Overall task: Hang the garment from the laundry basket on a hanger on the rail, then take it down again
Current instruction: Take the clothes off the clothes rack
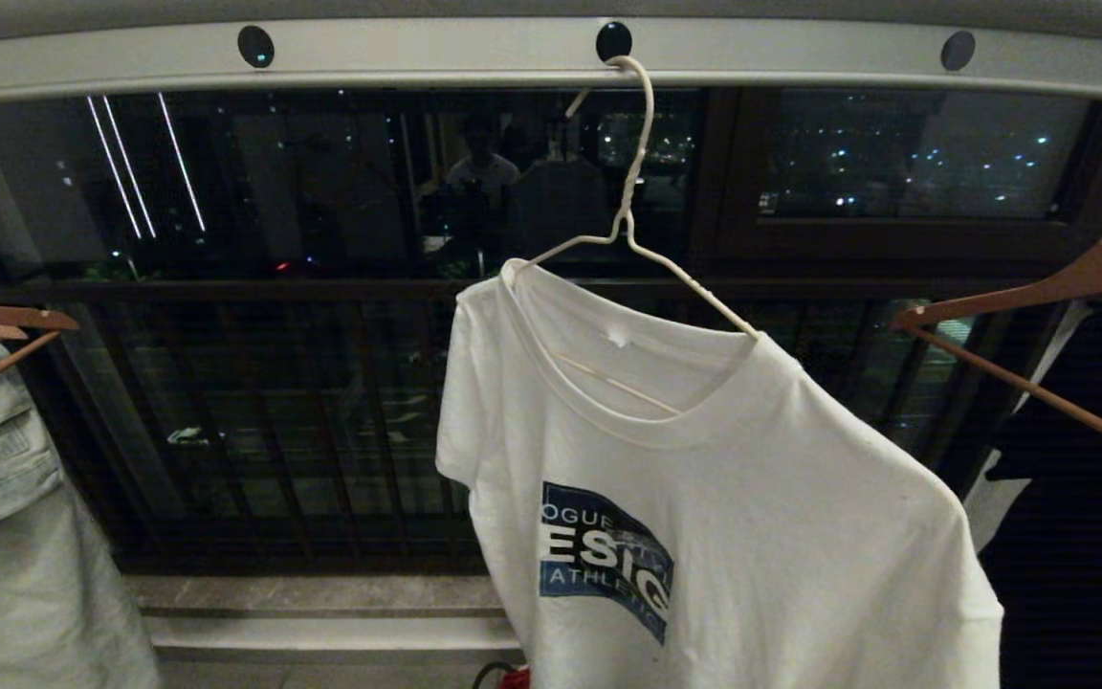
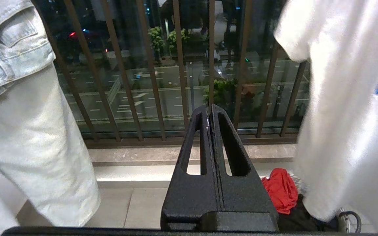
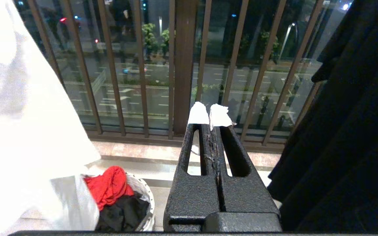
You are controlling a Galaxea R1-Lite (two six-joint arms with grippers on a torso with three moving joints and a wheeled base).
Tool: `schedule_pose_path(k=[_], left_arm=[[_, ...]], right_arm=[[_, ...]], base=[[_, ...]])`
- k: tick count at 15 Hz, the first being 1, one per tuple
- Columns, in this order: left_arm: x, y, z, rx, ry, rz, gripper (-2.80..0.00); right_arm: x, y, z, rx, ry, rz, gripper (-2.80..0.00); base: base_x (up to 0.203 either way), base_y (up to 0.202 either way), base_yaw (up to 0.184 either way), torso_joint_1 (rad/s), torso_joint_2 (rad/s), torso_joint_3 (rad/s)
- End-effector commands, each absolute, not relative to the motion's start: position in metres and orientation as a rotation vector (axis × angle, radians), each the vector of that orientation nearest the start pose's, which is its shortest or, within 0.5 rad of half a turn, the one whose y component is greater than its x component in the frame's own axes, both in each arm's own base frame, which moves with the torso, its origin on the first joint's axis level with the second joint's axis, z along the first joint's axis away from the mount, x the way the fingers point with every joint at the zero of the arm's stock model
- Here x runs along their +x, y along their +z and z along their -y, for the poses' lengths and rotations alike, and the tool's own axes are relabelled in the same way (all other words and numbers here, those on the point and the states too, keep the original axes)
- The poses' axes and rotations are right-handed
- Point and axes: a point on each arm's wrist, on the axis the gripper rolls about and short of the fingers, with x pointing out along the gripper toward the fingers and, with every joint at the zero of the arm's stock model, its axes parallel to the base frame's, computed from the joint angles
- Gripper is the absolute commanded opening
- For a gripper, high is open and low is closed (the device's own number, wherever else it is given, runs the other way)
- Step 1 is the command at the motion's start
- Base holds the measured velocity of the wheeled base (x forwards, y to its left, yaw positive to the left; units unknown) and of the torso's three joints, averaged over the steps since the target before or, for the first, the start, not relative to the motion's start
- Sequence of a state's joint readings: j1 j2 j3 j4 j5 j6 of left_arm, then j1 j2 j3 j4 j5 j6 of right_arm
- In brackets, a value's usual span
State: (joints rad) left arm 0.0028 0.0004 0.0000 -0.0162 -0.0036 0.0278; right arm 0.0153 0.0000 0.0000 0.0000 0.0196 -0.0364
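Head view: the garment (image 1: 752,498) hangs lopsided on the hanger (image 1: 632,206), whose hook sits in a hole of the rail (image 1: 551,53).

Left wrist view: the left gripper (image 2: 209,109) is pressed together, holding nothing, beside the garment (image 2: 340,114).

Right wrist view: the right gripper (image 3: 212,116) is likewise together and empty; the laundry basket (image 3: 143,196) on the floor holds a red cloth (image 3: 108,186) and a black garment (image 3: 123,213).

Open gap between pale jeans (image 1: 6,536) and garment (image 1: 723,517).
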Motion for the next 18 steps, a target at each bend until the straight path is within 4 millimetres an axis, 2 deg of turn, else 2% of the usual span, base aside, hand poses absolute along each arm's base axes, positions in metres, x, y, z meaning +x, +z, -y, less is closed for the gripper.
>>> schedule_pose_path(k=[1, 18], left_arm=[[-0.0226, 0.0768, 0.0001, 0.021, 0.000, 0.014, -2.80], [-0.0225, 0.0764, 0.0001, -0.003, 0.002, 0.012, -2.80]], right_arm=[[-0.0226, 0.0751, -0.0001, -0.037, 0.036, -0.002, -2.80], [-0.0226, 0.0752, 0.0000, -0.035, 0.032, -0.001, -2.80]], base=[[0.000, 0.000, 0.000, 0.000, 0.00, 0.000], [0.000, 0.000, 0.000, 0.000, 0.00, 0.000]])
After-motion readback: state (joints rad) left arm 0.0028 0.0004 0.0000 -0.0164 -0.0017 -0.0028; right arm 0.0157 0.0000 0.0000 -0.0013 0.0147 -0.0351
